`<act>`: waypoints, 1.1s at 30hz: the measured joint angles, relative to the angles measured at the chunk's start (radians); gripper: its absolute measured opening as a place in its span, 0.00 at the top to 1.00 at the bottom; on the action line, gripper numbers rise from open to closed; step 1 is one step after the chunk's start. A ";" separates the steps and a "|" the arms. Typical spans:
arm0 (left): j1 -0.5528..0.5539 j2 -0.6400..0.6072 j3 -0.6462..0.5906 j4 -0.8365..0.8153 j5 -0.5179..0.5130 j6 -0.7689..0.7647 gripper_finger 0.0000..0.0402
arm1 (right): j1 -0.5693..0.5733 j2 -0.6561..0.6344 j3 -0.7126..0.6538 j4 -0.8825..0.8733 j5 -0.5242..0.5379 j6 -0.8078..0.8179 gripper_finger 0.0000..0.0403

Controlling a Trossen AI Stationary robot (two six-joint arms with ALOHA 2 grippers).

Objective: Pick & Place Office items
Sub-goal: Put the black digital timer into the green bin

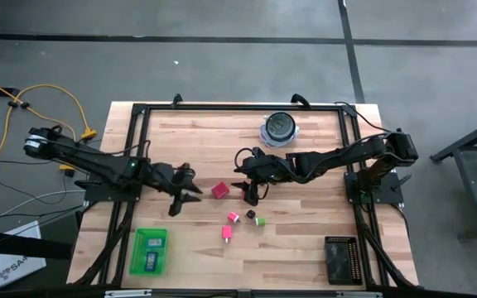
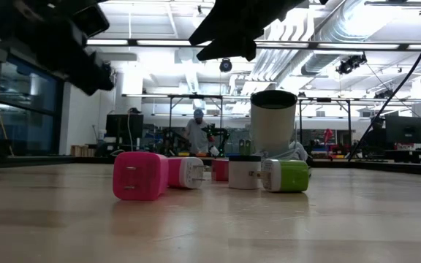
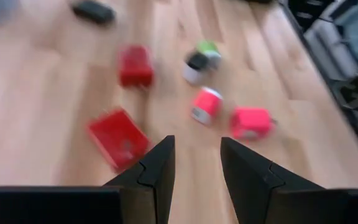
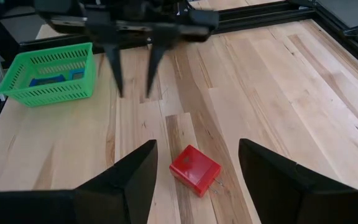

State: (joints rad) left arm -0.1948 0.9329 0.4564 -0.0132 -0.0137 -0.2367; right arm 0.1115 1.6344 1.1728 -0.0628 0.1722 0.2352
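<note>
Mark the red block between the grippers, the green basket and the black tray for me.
red block [image 1: 219,190], high view, middle of its top face.
green basket [image 1: 134,251], high view, its left rim.
black tray [image 1: 342,260], high view, middle of its surface.

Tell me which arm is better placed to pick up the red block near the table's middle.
Probably the right: in its wrist view the red block lies between the open fingers of the right gripper. The left gripper, also open, hovers off to one side.
</note>
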 joint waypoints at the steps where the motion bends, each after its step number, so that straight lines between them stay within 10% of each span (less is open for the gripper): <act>1: 0.009 0.000 0.000 0.015 -0.023 0.030 0.69 | 0.000 0.000 0.000 0.000 0.000 0.000 0.47; 33: 0.062 0.000 0.000 0.045 -0.115 0.125 0.69 | 0.000 0.000 0.000 0.000 0.000 0.000 0.47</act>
State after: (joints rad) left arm -0.1329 0.9329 0.4564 0.0315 -0.1287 -0.1112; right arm 0.1115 1.6344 1.1725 -0.0628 0.1726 0.2352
